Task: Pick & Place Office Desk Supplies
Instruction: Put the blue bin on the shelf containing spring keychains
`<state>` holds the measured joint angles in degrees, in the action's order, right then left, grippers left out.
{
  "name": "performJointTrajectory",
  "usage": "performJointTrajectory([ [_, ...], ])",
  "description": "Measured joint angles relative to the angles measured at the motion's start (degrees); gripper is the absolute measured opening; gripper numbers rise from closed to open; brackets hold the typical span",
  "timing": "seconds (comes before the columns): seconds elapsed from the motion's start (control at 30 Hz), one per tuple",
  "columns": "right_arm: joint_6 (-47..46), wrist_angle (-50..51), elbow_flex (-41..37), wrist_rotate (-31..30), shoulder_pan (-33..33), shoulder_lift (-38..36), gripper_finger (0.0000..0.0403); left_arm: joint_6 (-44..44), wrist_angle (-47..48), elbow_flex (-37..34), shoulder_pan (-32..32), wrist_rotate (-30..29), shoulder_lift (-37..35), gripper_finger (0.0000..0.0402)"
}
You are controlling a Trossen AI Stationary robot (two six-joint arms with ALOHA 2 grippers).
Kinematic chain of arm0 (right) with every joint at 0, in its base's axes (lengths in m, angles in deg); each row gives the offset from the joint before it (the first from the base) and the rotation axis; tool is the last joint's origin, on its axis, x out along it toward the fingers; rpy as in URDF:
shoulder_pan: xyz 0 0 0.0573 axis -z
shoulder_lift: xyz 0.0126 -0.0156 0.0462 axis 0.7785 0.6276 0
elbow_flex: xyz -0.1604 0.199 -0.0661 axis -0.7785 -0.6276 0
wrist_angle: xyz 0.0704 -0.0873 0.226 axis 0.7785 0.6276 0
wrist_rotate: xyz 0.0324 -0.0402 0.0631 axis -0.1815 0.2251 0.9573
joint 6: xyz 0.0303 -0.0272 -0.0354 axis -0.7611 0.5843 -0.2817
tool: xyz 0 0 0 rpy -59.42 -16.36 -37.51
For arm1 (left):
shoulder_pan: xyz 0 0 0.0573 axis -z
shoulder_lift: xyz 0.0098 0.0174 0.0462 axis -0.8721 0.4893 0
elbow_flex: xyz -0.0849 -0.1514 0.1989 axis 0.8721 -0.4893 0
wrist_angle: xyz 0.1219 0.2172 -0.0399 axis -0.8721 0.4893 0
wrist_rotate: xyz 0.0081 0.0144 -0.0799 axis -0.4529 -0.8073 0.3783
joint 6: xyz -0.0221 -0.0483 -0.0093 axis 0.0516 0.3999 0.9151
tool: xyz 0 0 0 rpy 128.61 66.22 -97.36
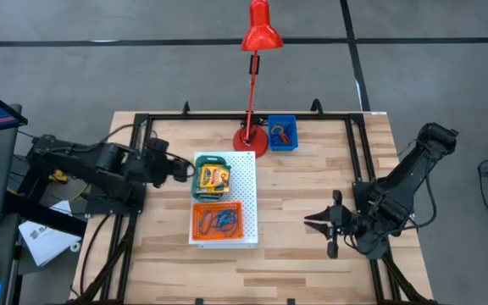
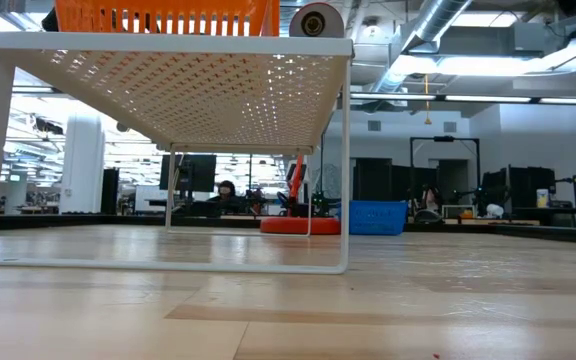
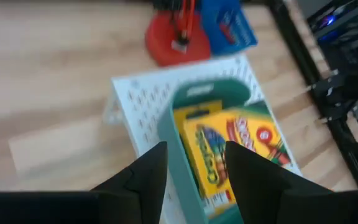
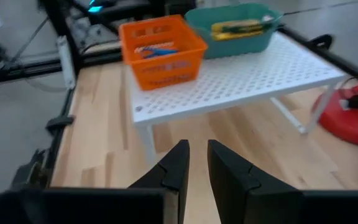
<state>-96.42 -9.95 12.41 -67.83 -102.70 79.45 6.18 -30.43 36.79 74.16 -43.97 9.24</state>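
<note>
Left gripper (image 3: 194,163) fingers apart, empty, just left of green bin (image 1: 213,176) holding boxes (image 1: 213,177) (count unclear). Loops (image 1: 219,222) in orange bin (image 1: 219,220). Right gripper (image 4: 197,163) narrow, empty, over right worktop (image 1: 303,263).
</note>
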Motion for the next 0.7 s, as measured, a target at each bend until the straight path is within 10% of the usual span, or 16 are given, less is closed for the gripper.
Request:
performJointTrajectory([
  [0.27,-12.4,17.9,0.0,-0.3,7.9,-3.9,0.0056,-16.2,-4.7,-0.1,2.2,-12.8,-8.4,0.0155],
  [0.7,-7.6,25.9,0.0,15.0,43.1,-10.3,0.0062,-53.2,-53.0,-25.2,5.1,-15.7,-15.4,0.0163],
])
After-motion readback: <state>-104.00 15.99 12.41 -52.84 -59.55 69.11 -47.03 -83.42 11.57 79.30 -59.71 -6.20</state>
